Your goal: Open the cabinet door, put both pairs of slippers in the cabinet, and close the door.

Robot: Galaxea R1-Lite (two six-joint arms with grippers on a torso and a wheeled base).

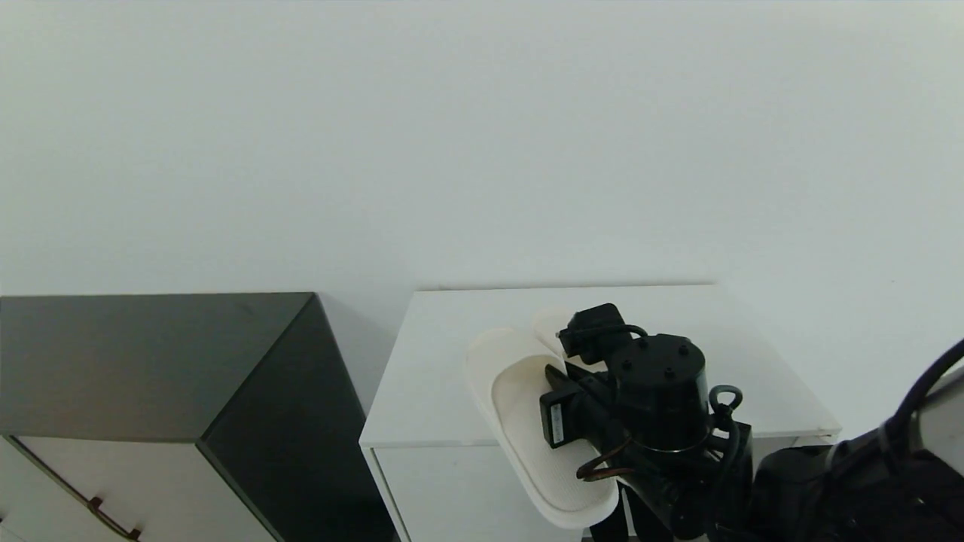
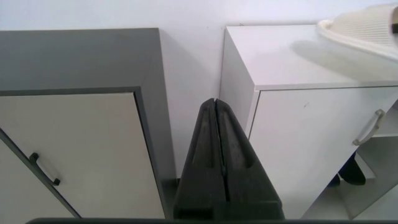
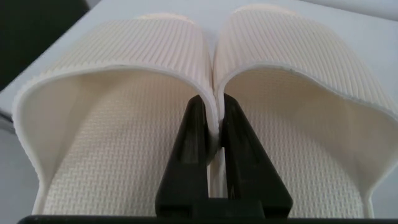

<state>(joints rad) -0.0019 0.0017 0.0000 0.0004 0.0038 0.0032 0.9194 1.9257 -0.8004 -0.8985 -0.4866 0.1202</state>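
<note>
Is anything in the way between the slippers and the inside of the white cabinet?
Yes. The slippers, in the right gripper's jaws, are above the cabinet top, which lies between them and the inside. The door looks ajar, though that is uncertain.

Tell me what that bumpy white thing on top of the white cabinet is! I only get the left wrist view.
Observer: It's a pair of cream slippers, lying side by side.
Operator: Is something holding them?
Observer: Yes. The right gripper has its fingers shut on the two inner strap edges, pinching them together.
</note>
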